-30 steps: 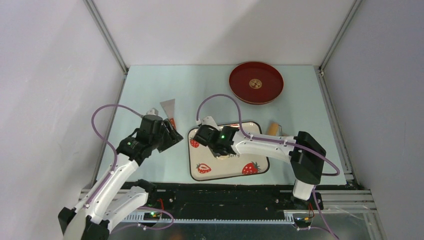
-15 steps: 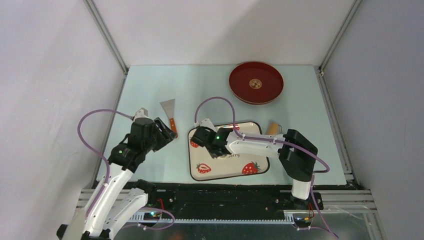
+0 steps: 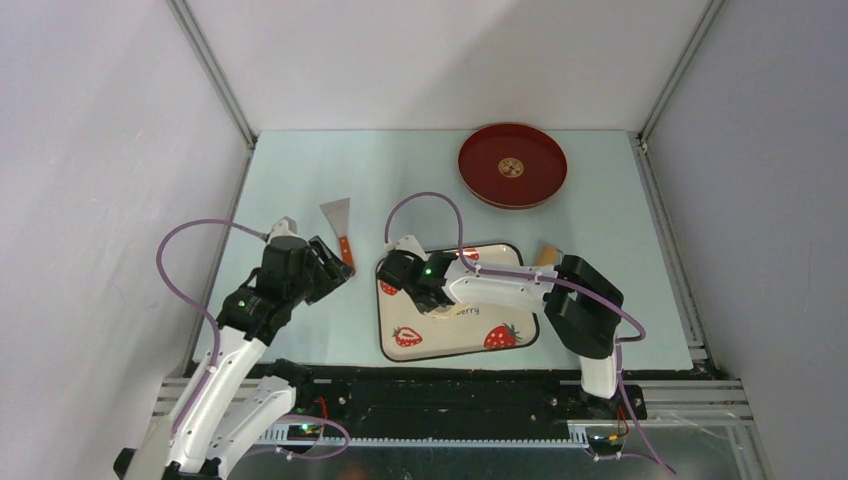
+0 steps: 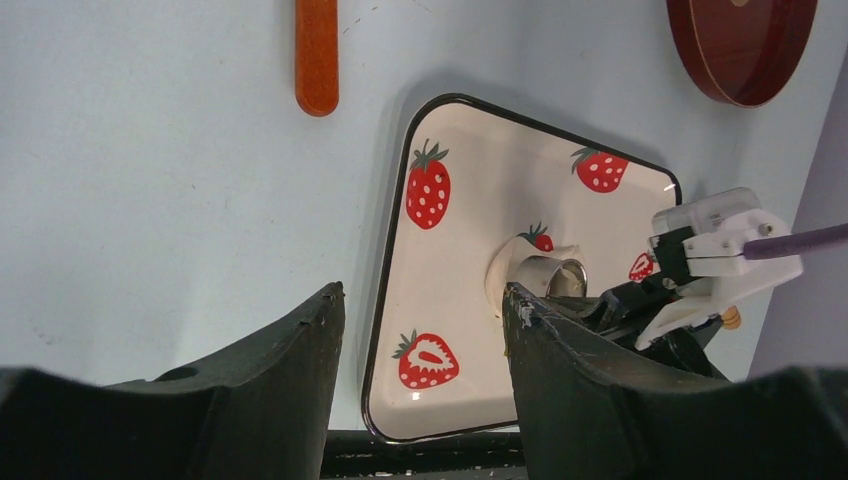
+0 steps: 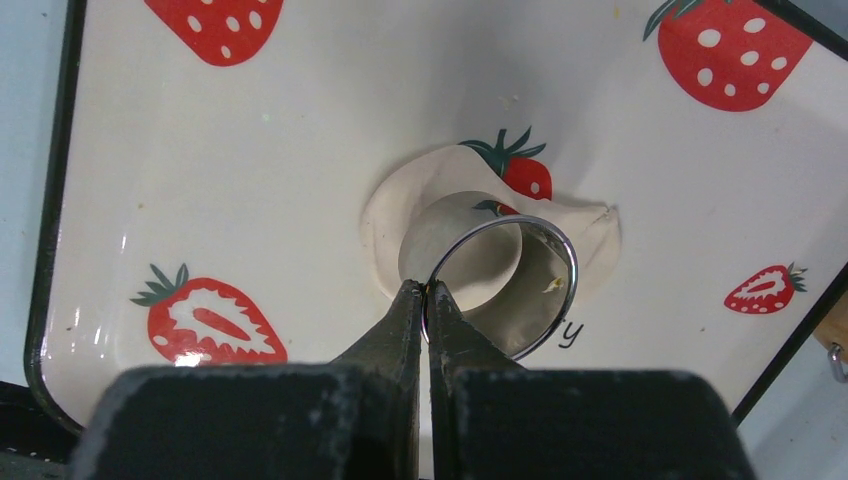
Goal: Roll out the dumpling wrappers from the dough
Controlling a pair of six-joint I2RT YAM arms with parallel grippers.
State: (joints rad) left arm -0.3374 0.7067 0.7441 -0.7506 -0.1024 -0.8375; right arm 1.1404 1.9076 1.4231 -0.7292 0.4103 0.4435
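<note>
Pinching the thin steel wall of the ring cutter point(image 5: 568, 262), the right gripper point(image 5: 427, 292) has its fingers point(image 5: 402, 322) pressed together on the ring's near rim. That leaves the rest of the circle free to bear down on the dough point(image 5: 385, 215). The dough lies flattened at about the middle of the strawberry plate point(image 5: 250, 150). A printed strawberry's leaves show at its edge. The ring sits over the sheet, a placement that looks meant for stamping out a wrapper.

The left gripper point(image 4: 422, 295) is empty, its fingers spread well apart. It hangs over the tabletop just off the plate's left edge, clear of the working arm. The plate sits on the tabletop near its near edge, a sensible spot within both arms' reach. A scraper point(image 3: 337, 215) lies toward the left edge, and the red tray point(image 3: 512, 165) waits by the far edge, well apart from the plate.

From the wrist view I cannot tell whether the ring is pressed into the dough or held just above it, nor whether a cut disc lies inside it. No dumpling wrappers show anywhere; the tray shows only its gold emblem. In the top view the right arm covers most of the dough, and a tan wooden roller point(image 3: 546, 256) is mostly hidden behind that arm.
</note>
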